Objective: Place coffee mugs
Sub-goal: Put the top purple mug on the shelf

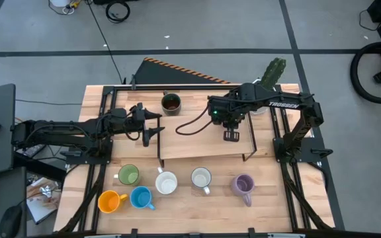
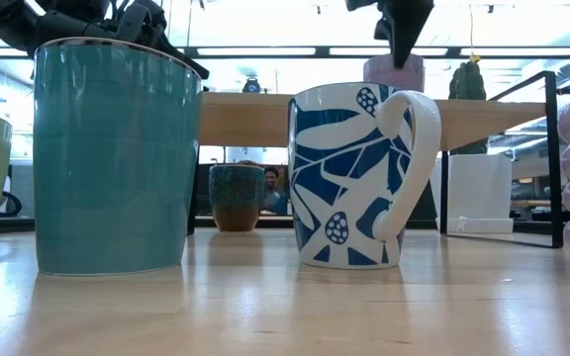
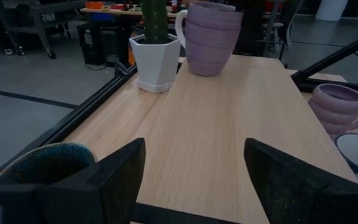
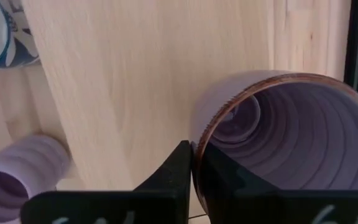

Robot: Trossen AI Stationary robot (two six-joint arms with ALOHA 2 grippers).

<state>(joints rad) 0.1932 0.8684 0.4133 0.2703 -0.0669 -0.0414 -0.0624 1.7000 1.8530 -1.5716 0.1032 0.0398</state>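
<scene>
One lavender mug (image 4: 284, 137) rim between right fingers (image 4: 173, 171), on shelf (image 4: 123, 74).

Six mugs (image 1: 166, 182) stand along the table's (image 1: 197, 218) near side, four in a row and two more nearer the edge on the left. A raised shelf (image 1: 200, 142) lies behind them. Behind the shelf, another mug (image 1: 170, 103) stands toward the left and a potted cactus (image 1: 272, 73) at the right.

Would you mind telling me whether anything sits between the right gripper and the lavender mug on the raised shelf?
Nothing visible does: the right gripper is already shut on the rim of the lavender mug, which stands on the raised shelf.
</scene>
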